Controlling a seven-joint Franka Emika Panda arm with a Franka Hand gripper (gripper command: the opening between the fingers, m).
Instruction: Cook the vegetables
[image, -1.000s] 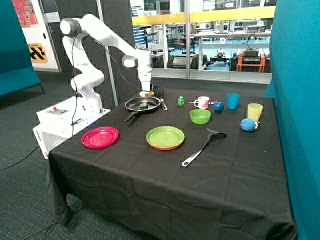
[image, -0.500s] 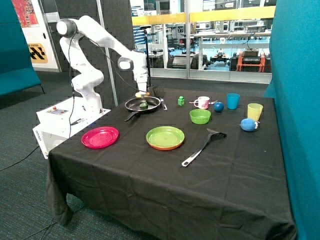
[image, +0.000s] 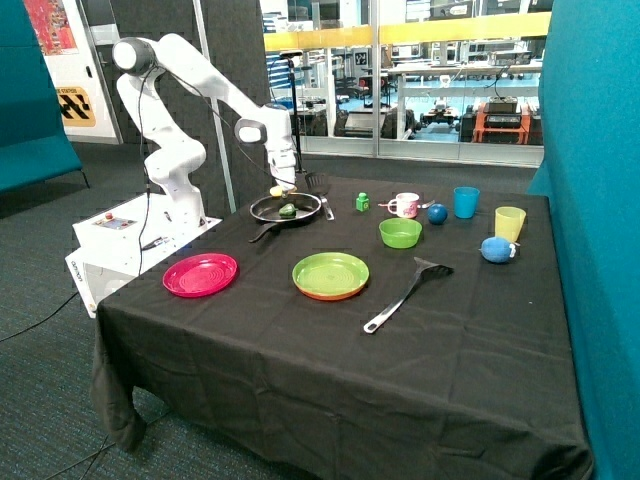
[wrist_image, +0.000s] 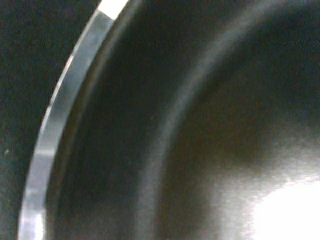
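Gripper (image: 284, 186) has shifted along pan's far rim, away from black spatula head behind pan, and sits lower than a second ago — pale yellow vegetable (image: 277, 190) moved with it. Gripper clamped on that yellow piece, right at rim of frying pan (image: 262, 210). Dark green vegetable (image: 287, 211) lies inside pan, just below and near gripper. Wrist view shows only pan's inner wall and shiny rim (wrist_image: 50, 130) — close up

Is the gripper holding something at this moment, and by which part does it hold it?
The gripper is low over the frying pan with the pale yellow vegetable at its tip. It seems held there, but the hold and the part gripped cannot be told.
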